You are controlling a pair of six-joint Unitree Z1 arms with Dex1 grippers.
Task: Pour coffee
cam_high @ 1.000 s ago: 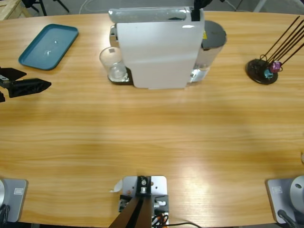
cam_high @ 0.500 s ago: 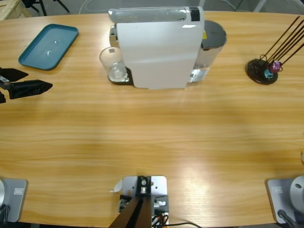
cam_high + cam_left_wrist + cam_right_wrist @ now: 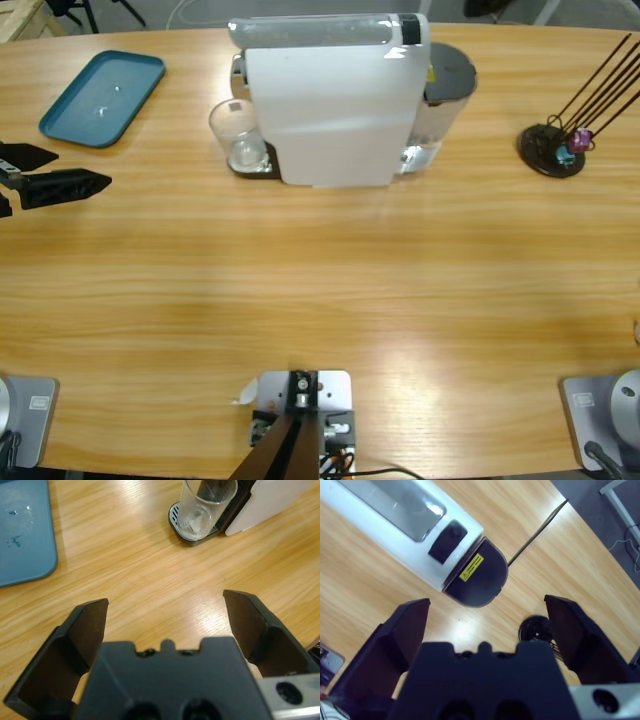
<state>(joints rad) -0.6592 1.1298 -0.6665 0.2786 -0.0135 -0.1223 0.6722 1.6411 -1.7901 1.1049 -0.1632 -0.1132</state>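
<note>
A clear glass tumbler [image 3: 238, 140] stands on the black drip tray [image 3: 262, 168] at the left end of the white coffee machine [image 3: 330, 110]. The left wrist view shows the tumbler [image 3: 202, 505] from the side; I cannot make out any coffee in it. My left gripper [image 3: 80, 168] hovers open at the table's left edge, well short of the tumbler, its jaws [image 3: 165, 602] holding nothing. The right gripper [image 3: 486, 602] is open high above the machine's top [image 3: 395, 510] and dark tank lid [image 3: 475, 577]. It does not appear in the high view.
A teal tray [image 3: 100, 95] lies at the back left, also seen in the left wrist view [image 3: 25, 530]. A dark round stand [image 3: 550, 150] with thin rods sits at the right of the table.
A black gripper that was at the machine's back right top corner one second ago has left the high view. The left gripper has barely moved.
</note>
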